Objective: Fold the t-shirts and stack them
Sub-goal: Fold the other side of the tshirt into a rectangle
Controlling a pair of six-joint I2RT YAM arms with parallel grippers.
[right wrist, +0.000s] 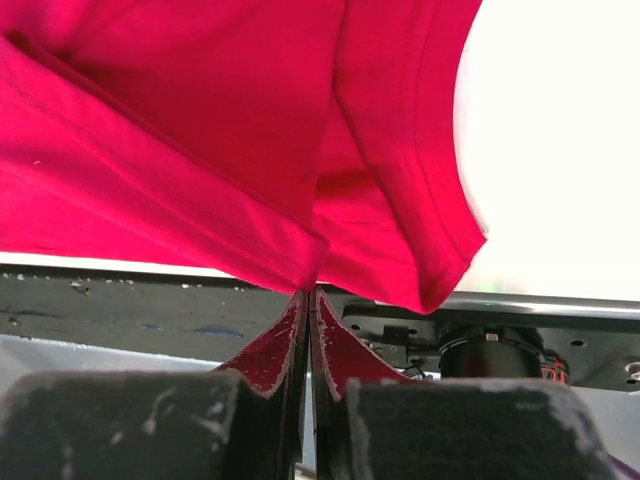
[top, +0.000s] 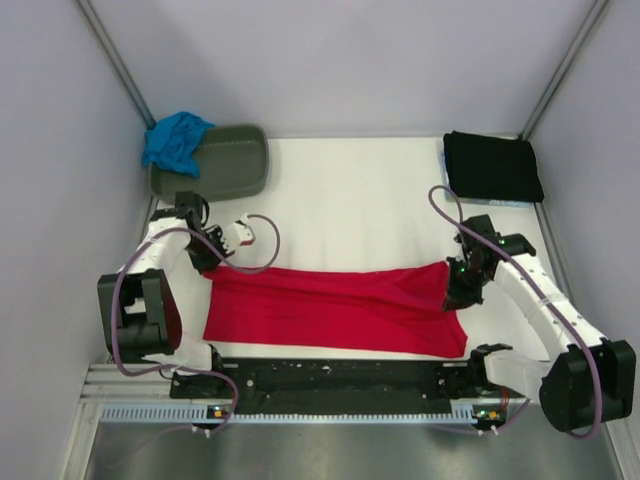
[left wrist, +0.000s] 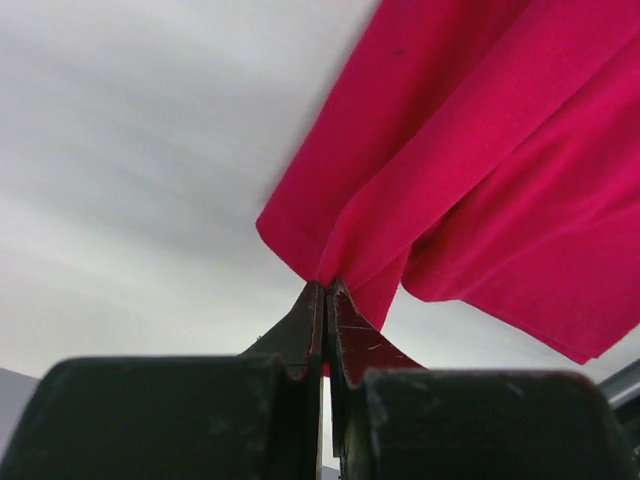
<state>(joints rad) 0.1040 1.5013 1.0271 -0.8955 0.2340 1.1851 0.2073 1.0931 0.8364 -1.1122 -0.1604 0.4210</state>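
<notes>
- left gripper (left wrist: 326, 290) was clamped on a corner of the red shirt (top: 335, 310), cloth spreading out from its tips
- right gripper (right wrist: 310, 293) was pinched shut on the opposite end, hem just beyond its fingertips
- red shirt was stretched between both grippers
- black shirt (top: 492, 167) lay well beyond the right gripper

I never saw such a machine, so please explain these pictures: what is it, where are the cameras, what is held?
Two robot arms stand at the near edge of a white table. One picture looks down from above; the others come from a camera on each wrist. The left gripper and right gripper are both shut on the red t-shirt, one at each end. A folded black t-shirt lies far right; a blue t-shirt hangs on a grey-green tub far left.
</notes>
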